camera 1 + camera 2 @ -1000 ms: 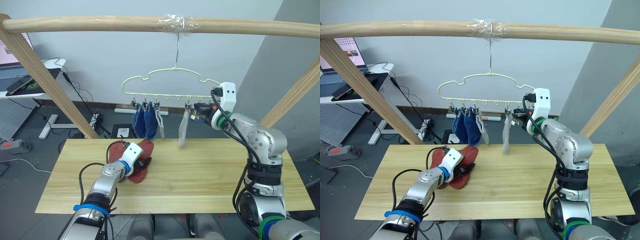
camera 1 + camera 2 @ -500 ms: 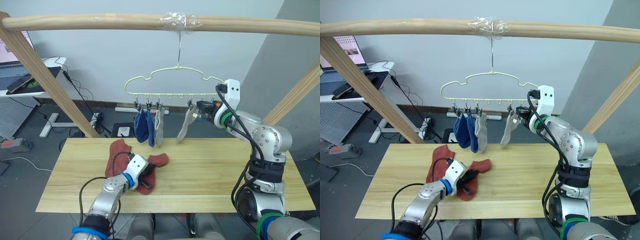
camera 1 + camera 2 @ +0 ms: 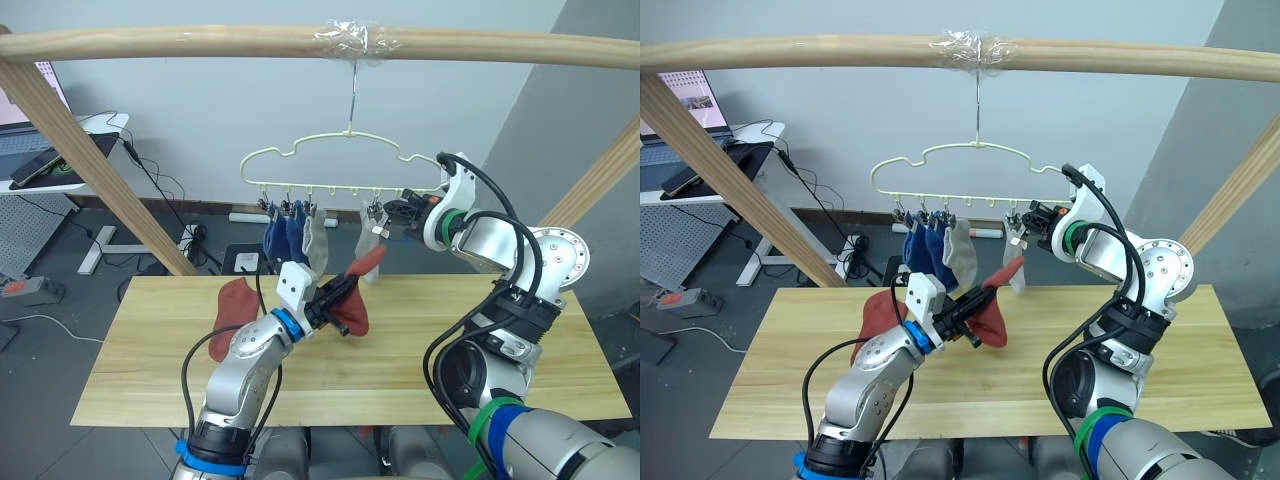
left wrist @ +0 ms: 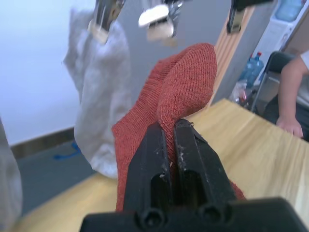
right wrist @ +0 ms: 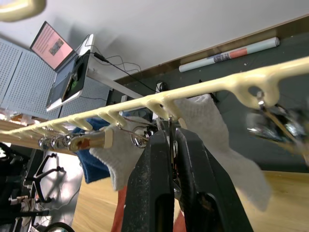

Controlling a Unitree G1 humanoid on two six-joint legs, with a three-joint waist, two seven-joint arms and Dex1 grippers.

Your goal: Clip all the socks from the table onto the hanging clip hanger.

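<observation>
Sock (image 3: 352, 305), rust-red and limp, droops mid-frame from the left gripper (image 3: 338, 297) pinched near its cuff; right gripper (image 5: 170, 145) seemingly squeezes a hanger (image 3: 330, 152) clip.

Left gripper (image 3: 335, 297) raised, clamped tight; right gripper (image 3: 392, 215) pinched closed, arm bent high

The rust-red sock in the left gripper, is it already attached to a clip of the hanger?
No, the rust-red sock is pinched in the left gripper below the clips.
</observation>
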